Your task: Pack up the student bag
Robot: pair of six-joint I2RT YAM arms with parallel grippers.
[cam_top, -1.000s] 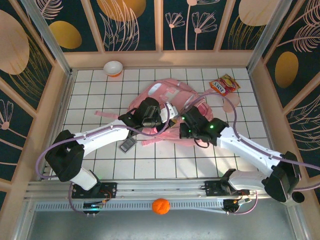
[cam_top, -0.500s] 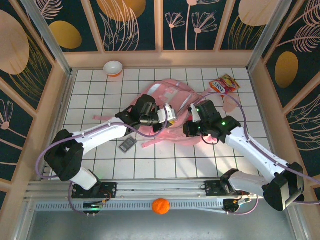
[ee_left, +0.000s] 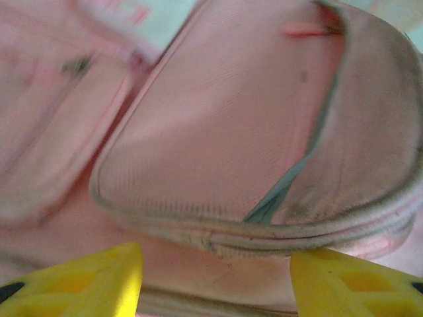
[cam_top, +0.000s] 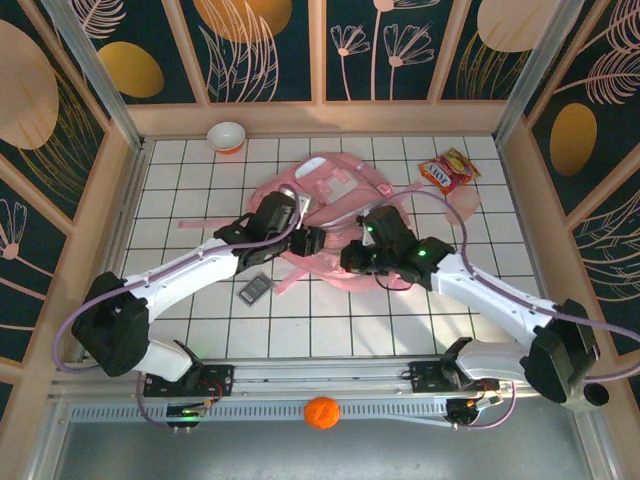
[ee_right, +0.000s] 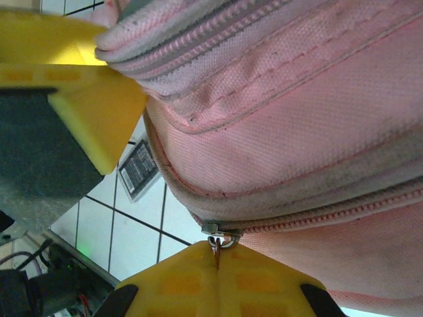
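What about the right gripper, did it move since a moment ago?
Yes. Pinching the bag's zip pull, the right gripper slid left in the top view, away from the snack packet, which stayed put.

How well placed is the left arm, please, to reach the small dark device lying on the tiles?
Probably yes. The left gripper stands open by the bag, and the device lies uncovered on bare tiles right beside that arm's forearm; the arm would need to draw back towards its base.

White tiled floor, dark leaf-patterned walls (wooden frames), even light
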